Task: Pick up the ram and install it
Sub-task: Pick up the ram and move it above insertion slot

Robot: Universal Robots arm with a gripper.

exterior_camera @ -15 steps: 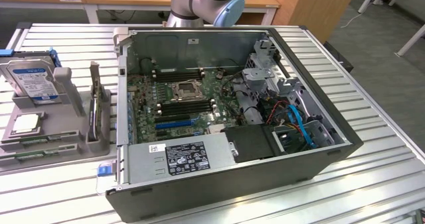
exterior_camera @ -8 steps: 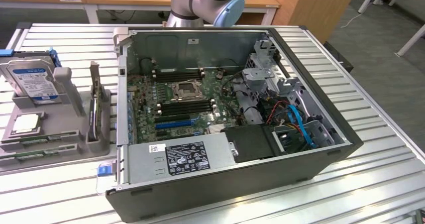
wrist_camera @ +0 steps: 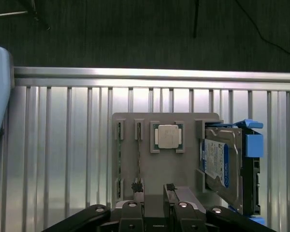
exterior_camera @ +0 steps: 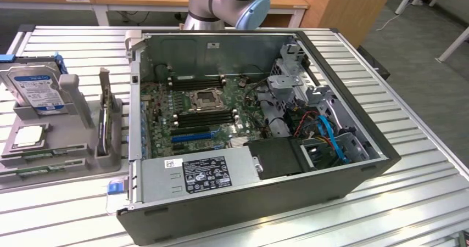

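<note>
In the exterior view, the open case (exterior_camera: pixel 256 148) lies on its side in the middle of the table (exterior_camera: pixel 410 164). Its board (exterior_camera: pixel 212 115) faces up, which would let parts go in from above. The dark slots (exterior_camera: pixel 208 115) beside the socket (exterior_camera: pixel 205 97) look bare, so nothing seems installed yet. A grey tray (exterior_camera: pixel 73 93) sits at the table's edge on the exterior view's left. The drive (exterior_camera: pixel 37 88) leans at the tray's far end, with the CPU (exterior_camera: pixel 28 136) in front of it. The ram (exterior_camera: pixel 44 155) and a second ram (exterior_camera: pixel 44 170) sit along the tray's near edge.

In the wrist view, the camera looks straight down on the tray (wrist_camera: pixel 154 169). The ram (wrist_camera: pixel 138 162) and second ram (wrist_camera: pixel 119 154) stand on edge in narrow grooves. That likely leaves their top edges free for a pinch. The CPU (wrist_camera: pixel 167 136) lies flat mid-tray and the drive (wrist_camera: pixel 217 162) sits at one side. The gripper (wrist_camera: pixel 153 189) hangs above the tray's edge with its fingertips (wrist_camera: pixel 137 187) spread and nothing between them. One tip is over the end of the ram's groove.
</note>
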